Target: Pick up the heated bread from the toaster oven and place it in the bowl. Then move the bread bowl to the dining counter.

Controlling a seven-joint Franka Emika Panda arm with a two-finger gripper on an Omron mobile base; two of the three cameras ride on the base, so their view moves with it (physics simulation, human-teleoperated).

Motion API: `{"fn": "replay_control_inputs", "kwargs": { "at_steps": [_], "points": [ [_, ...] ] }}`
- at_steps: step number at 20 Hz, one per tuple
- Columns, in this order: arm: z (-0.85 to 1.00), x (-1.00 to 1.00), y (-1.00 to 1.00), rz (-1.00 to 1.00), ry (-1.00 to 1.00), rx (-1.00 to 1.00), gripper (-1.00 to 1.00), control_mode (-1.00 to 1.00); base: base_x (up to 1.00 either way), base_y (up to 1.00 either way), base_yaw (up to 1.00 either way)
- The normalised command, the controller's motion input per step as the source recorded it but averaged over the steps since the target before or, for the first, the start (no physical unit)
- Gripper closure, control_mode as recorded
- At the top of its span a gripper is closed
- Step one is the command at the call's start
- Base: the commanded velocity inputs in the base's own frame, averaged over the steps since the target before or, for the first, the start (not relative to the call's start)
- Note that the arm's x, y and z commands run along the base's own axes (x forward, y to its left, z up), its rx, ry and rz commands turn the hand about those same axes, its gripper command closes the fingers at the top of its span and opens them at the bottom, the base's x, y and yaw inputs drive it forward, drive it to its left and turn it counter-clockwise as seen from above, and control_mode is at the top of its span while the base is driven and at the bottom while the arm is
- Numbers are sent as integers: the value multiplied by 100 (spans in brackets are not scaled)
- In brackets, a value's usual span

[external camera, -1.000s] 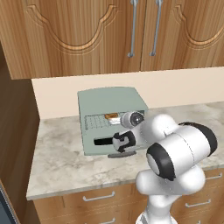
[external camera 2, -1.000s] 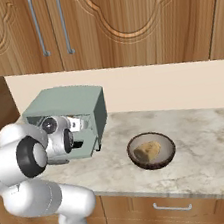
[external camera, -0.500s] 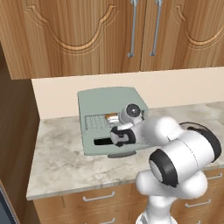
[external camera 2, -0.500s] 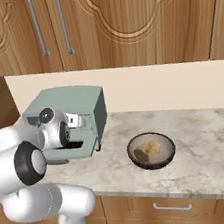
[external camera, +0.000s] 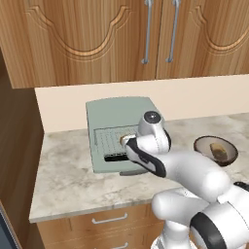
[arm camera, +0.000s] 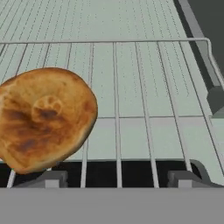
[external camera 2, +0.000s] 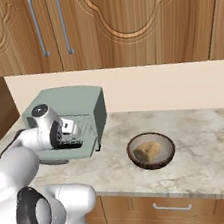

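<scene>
Reaching into toaster oven point(external camera: 116, 127) — fingers point(arm camera: 48, 178) spread wide, empty — bread point(arm camera: 43, 117) on rack

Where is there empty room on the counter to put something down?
Bare counter lies right of the bowl, and between bowl and toaster oven. More lies left of the oven, in the left base view. It is crowded at the oven's mouth, where the arm reaches toward the bread.
</scene>
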Motion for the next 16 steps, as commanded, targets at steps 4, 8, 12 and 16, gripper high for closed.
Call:
{"fn": "replay_control_inputs", "kwargs": {
  "at_steps": [4,8,12,16],
  "points": [
    [-59,-100,0,0,31,0,-100,-100,0,0,0],
    [-36,-100,0,0,21,3,-100,-100,0,0,0],
    [71,-64,0,0,-22,4,-100,-100,0,0,0],
    [59,29,13,0,-20,0,-100,-100,0,0,0]
  ]
}}
